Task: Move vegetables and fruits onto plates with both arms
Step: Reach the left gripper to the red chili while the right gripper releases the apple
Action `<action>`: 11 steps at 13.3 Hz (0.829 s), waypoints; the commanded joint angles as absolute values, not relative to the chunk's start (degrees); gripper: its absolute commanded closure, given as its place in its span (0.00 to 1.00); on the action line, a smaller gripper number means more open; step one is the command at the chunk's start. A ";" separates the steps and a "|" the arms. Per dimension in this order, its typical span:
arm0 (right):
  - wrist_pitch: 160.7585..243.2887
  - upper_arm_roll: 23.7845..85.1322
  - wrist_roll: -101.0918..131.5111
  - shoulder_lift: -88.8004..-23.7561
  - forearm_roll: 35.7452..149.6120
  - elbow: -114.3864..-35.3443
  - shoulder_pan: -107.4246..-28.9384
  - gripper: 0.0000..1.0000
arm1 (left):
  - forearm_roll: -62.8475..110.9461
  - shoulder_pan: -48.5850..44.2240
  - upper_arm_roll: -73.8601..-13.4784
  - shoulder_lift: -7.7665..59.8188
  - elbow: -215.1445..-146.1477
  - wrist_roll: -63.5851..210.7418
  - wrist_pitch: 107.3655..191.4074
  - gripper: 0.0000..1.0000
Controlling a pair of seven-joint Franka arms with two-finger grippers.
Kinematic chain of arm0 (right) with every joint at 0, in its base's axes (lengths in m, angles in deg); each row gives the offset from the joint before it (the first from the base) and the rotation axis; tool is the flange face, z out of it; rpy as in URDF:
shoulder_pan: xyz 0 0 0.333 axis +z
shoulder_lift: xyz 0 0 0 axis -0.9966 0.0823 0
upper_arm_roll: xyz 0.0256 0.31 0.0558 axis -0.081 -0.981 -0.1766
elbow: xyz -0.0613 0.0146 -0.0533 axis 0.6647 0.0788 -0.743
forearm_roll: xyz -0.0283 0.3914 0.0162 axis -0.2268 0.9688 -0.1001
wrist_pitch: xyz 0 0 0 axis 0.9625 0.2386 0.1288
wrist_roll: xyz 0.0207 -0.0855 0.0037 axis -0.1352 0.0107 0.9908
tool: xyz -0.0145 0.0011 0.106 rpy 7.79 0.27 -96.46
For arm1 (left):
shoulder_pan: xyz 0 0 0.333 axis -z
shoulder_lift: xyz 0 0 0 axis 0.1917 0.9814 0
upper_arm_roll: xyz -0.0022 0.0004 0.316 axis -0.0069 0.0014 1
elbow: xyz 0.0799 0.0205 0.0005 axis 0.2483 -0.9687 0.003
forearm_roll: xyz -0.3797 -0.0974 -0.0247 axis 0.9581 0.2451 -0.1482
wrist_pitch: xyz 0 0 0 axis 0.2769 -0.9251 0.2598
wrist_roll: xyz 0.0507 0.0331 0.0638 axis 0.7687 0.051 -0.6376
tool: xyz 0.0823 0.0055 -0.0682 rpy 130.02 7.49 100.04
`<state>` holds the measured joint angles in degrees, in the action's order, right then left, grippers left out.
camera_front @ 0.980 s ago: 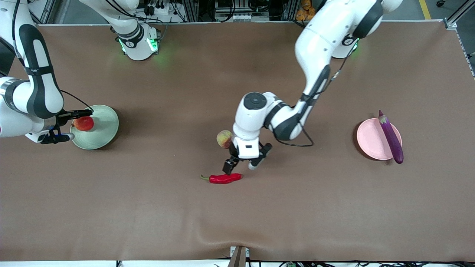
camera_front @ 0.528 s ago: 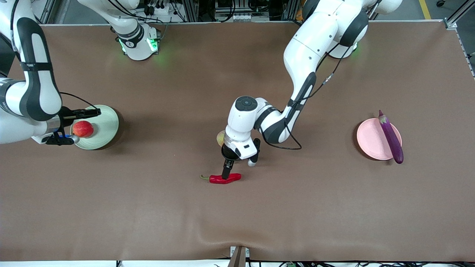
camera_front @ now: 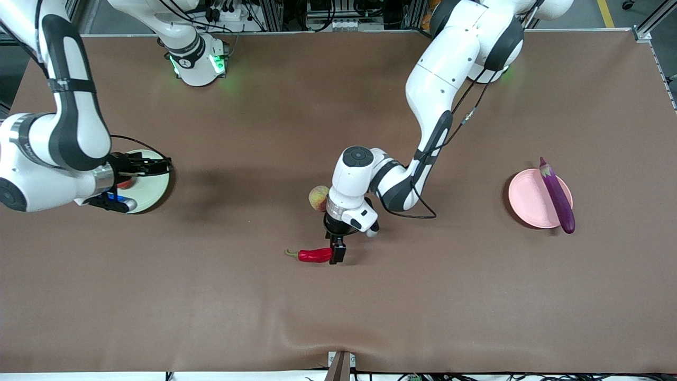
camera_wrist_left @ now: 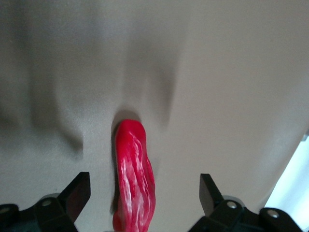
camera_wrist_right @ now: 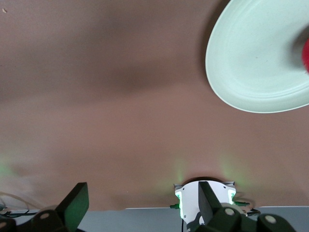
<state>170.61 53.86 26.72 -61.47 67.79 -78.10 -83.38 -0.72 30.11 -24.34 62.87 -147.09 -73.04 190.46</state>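
The red chili pepper (camera_front: 313, 255) lies on the table near the middle. My left gripper (camera_front: 337, 253) is down at its thick end, open, with a finger on either side; in the left wrist view the chili (camera_wrist_left: 135, 179) lies between the open fingers of my left gripper (camera_wrist_left: 144, 200). The peach (camera_front: 317, 198) sits by the left wrist, farther from the camera than the chili. The pomegranate (camera_front: 125, 184) lies on the green plate (camera_front: 154, 186) (camera_front: 151, 186), mostly hidden by my right gripper, which is open and empty over that plate. The eggplant (camera_front: 557, 196) lies across the pink plate (camera_front: 529, 201).
The right wrist view shows the green plate (camera_wrist_right: 256, 58) with a red sliver of pomegranate (camera_wrist_right: 306, 55) at the picture's edge, and the right arm's base (camera_wrist_right: 205, 195) by the table edge. The brown table (camera_front: 338, 317) has a raised wrinkle near the front camera.
My left gripper has turned and shifted along the chili to its thick end. My right gripper has risen and moved across over the green plate.
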 commanded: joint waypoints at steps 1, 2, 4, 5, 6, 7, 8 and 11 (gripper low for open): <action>169.64 54.19 27.71 -61.81 68.66 -77.71 -83.43 0.00 | -0.85 30.43 -23.50 66.06 -145.09 -78.78 195.35 0.00; 169.64 54.19 27.80 -61.81 68.66 -77.71 -82.91 0.00 | -0.76 30.26 -23.58 66.06 -145.09 -78.96 195.35 0.00; 169.64 54.19 30.42 -61.81 70.76 -77.71 -82.82 0.00 | -0.06 30.25 -23.59 66.50 -145.09 -79.31 195.35 0.02; 169.64 54.19 32.09 -61.81 71.04 -77.71 -82.21 0.00 | 0.03 30.25 -23.59 66.50 -145.09 -79.40 195.44 0.44; 169.81 54.19 34.11 -61.81 71.12 -77.71 -81.25 0.00 | 0.03 30.25 -23.59 66.59 -145.09 -79.40 195.44 0.77; 169.99 54.19 35.96 -61.81 71.13 -77.62 -80.37 0.00 | 0.03 30.25 -23.59 66.67 -145.09 -79.40 195.44 0.97; 170.16 54.19 36.50 -61.81 71.13 -77.62 -80.18 0.00 | 0.03 30.25 -23.59 66.76 -145.09 -79.40 195.44 1.00; 170.08 54.19 36.76 -61.81 73.56 -77.53 -79.75 0.00 | 0.03 30.25 -23.50 66.68 -145.27 -79.32 195.44 1.00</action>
